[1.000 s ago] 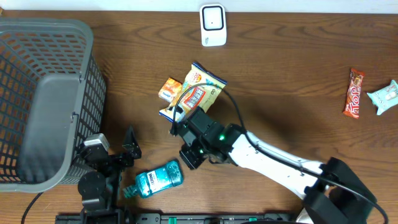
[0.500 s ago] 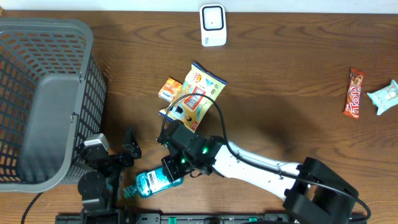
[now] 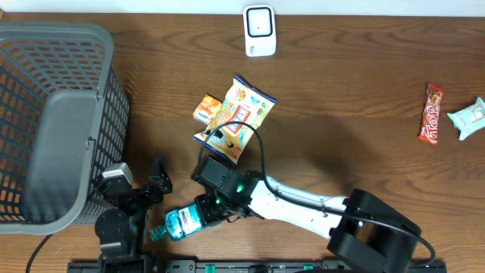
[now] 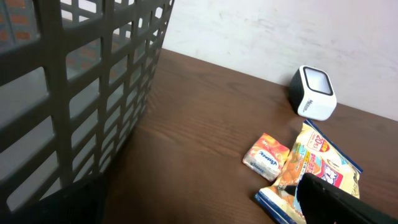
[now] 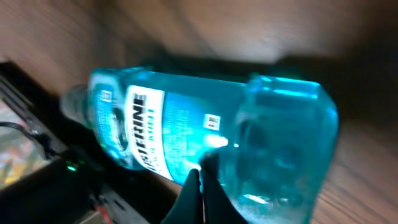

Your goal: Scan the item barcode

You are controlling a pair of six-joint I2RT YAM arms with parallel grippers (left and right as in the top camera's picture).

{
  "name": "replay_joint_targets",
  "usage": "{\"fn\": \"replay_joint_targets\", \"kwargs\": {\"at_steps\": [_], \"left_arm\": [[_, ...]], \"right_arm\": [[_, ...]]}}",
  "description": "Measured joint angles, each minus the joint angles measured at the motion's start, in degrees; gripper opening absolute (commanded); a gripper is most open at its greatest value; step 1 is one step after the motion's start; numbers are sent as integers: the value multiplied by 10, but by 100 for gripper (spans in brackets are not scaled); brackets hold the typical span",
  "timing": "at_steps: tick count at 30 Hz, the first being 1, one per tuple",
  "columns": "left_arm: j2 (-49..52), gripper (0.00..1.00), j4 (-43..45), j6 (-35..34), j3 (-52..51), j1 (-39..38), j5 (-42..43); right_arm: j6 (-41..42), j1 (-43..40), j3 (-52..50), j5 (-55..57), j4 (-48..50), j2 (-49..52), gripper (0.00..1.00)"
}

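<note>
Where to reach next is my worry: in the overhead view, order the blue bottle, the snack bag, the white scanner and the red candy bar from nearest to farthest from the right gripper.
1. blue bottle, directly under the right gripper, at the front.
2. snack bag, behind it, mid-scene.
3. white scanner, at the back.
4. red candy bar, far right.

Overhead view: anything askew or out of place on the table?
The translucent blue mouthwash bottle lies on its side at the brown wooden table's near edge, cap toward the left arm. The right gripper is shut over it, gripping nothing. Nothing spilled or damaged shows.
</note>
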Motion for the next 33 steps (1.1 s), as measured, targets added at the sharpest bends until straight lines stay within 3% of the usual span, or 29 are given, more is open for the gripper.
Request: {"fn": "replay_joint_targets", "kwargs": {"at_steps": [6,12,19,27,33], "left_arm": [[0,98,0,0,0,0,0],[0,98,0,0,0,0,0],[0,98,0,0,0,0,0],[0,98,0,0,0,0,0],[0,98,0,0,0,0,0]], "right_arm": [[15,-1,9,-2,-16,8,1],[30,-12,12,34,-96,9,1],[27,-102,-2,105,-165,13,1],[-54,-142,-3,114,-153,-1,1],[-84,-141,-3,26,-21,-86,1]]}}
